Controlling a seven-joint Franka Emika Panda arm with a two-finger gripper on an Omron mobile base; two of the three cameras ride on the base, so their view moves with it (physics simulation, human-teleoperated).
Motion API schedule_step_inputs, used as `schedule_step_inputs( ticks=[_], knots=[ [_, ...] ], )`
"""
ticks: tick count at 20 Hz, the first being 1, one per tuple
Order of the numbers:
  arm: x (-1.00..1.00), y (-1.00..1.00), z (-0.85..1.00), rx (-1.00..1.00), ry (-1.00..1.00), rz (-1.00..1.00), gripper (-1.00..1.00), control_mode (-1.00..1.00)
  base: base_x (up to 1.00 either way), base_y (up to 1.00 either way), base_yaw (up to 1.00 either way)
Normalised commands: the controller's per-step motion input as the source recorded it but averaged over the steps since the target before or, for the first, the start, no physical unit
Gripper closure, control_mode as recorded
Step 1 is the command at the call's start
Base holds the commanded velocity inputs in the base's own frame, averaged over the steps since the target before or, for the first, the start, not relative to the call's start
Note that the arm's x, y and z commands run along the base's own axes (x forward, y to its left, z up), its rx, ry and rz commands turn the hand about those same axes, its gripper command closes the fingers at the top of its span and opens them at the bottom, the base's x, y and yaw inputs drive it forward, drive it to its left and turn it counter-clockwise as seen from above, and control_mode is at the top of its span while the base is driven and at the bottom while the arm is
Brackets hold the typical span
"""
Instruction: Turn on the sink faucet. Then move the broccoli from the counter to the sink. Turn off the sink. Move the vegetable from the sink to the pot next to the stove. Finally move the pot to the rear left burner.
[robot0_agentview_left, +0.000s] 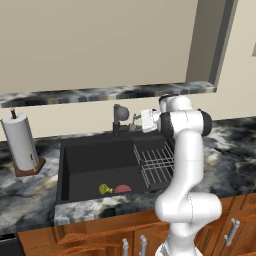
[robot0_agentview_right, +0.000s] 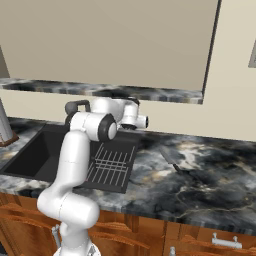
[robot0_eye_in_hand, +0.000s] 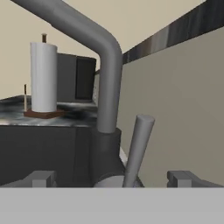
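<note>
- Hand view has the pincer (robot0_eye_in_hand: 116, 179) spread fully wide with nothing in it, faucet lever (robot0_eye_in_hand: 138, 148) standing right between the tips.
- Broccoli (robot0_agentview_left: 105, 189) already sits in the sink (robot0_agentview_left: 90, 150) next to something red (robot0_agentview_left: 122, 188), so I'd guess we're at the faucet-off step. Pot and burner moves still left.
- Can't spot any water running, and the pot and stove are out of frame.

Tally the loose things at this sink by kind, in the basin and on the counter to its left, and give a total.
Broccoli, in the basin: 1
Red item beside it, too small to identify: 1
Dish rack, in the basin's right side: 1
Paper towel roll on its stand, on the counter: 1
Total: 4
</note>
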Motion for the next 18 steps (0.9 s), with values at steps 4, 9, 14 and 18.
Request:
schedule_step_inputs(
  ticks=[4,9,14,18],
  knots=[
    [-0.01,-0.4,-0.02,0.02,-0.01,0.0,-1.0,-1.0,0.0,0.0,0.0],
    [-0.29,-0.22,0.0,0.02,0.0,0.0,-1.0,-1.0,0.0,0.0,0.0],
    [-0.77,0.0,0.03,0.02,-0.02,-0.04,-1.0,-1.0,0.0,0.0,0.0],
    [-0.84,0.03,0.08,0.0,-0.02,-0.03,-1.0,-1.0,0.0,0.0,0.0]
  ],
)
